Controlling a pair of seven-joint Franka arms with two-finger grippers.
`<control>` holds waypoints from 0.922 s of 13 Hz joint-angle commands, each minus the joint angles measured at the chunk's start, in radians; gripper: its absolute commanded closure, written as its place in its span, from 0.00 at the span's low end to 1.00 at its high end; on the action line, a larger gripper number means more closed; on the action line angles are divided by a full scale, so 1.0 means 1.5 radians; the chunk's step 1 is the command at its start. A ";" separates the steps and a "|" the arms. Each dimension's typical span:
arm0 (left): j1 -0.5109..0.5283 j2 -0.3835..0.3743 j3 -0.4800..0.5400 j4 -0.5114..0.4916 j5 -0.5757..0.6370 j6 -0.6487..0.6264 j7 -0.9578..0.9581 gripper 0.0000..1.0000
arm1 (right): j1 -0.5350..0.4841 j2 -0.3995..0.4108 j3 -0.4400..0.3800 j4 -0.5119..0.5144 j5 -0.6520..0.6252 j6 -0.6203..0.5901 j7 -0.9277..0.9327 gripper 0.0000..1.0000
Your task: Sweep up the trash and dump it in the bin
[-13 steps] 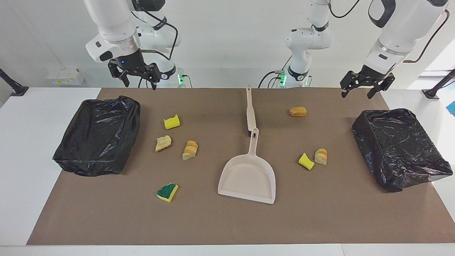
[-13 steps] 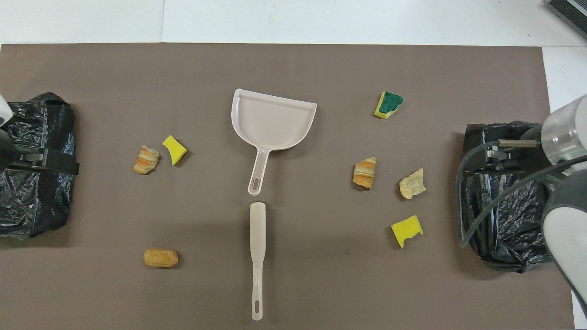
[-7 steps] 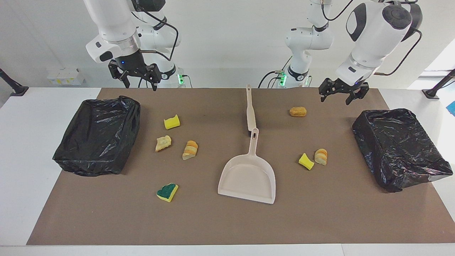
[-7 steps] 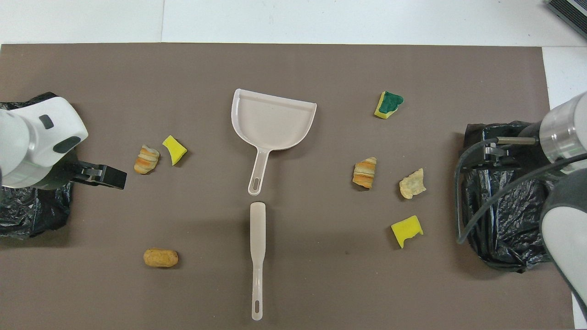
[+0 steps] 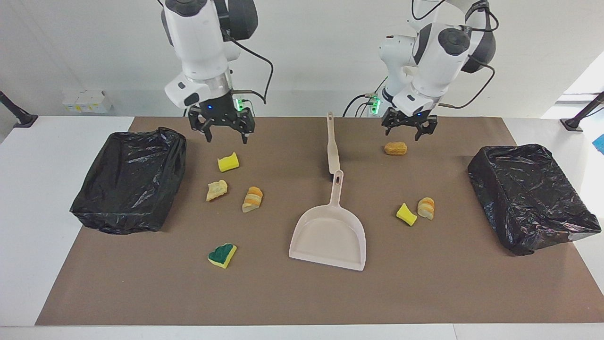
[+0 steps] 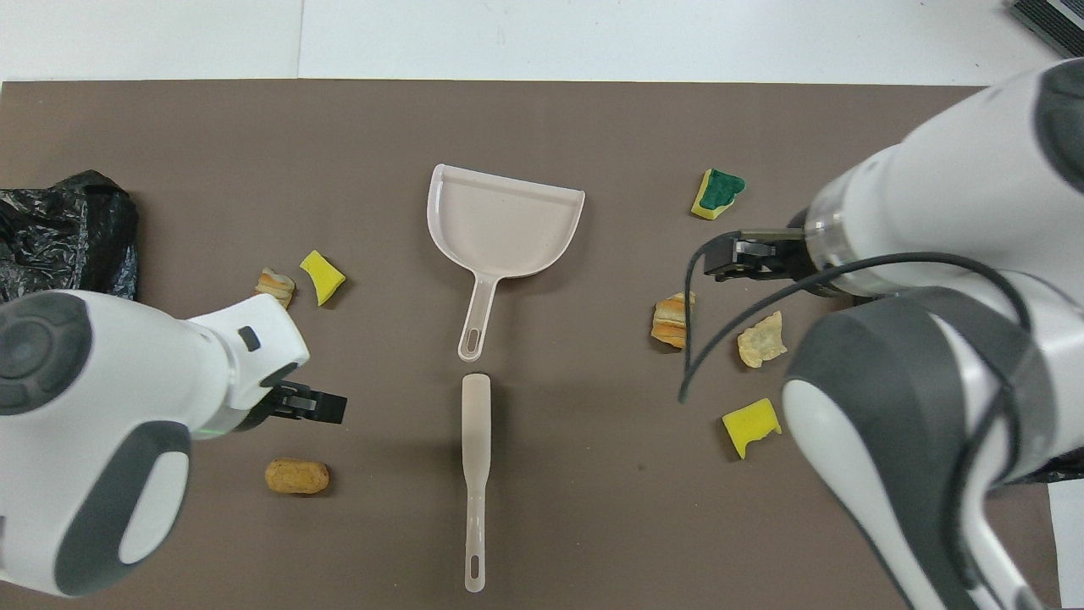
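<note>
We are swinging both arms in from the two black bins toward the middle of the table. A moment ago they were hanging up by the bins. Now our left gripper is hanging between the bread roll and a yellow sponge chunk, fingers apart and holding nothing. Our right gripper is between the green-and-yellow sponge and the croissant piece, fingers apart too. The brush and dustpan are lying untouched in the middle. All the trash is lying on the brown mat, so we think sweeping is only starting.
</note>
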State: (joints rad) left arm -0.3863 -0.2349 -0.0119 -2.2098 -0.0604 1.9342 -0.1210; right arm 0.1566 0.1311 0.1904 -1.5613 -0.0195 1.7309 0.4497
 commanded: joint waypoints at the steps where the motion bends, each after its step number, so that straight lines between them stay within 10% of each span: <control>1: -0.106 -0.022 0.010 -0.098 -0.003 0.103 -0.098 0.00 | 0.060 0.111 0.000 0.071 -0.021 0.047 0.082 0.00; 7: -0.320 0.024 0.010 -0.261 -0.003 0.382 -0.288 0.00 | 0.193 0.306 -0.007 0.201 -0.076 0.115 0.257 0.00; 11: -0.342 0.026 0.002 -0.260 -0.003 0.375 -0.343 0.00 | 0.223 0.357 -0.007 0.205 -0.077 0.189 0.292 0.00; 12: -0.342 0.025 -0.004 -0.260 -0.002 0.372 -0.352 0.26 | 0.229 0.369 -0.007 0.207 -0.077 0.196 0.292 0.00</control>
State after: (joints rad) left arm -0.8840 -0.1824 -0.0192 -2.5903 -0.0607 2.4960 -0.6143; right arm 0.4922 0.6423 0.1793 -1.2942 -0.1134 2.0106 0.8623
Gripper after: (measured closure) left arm 0.004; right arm 0.000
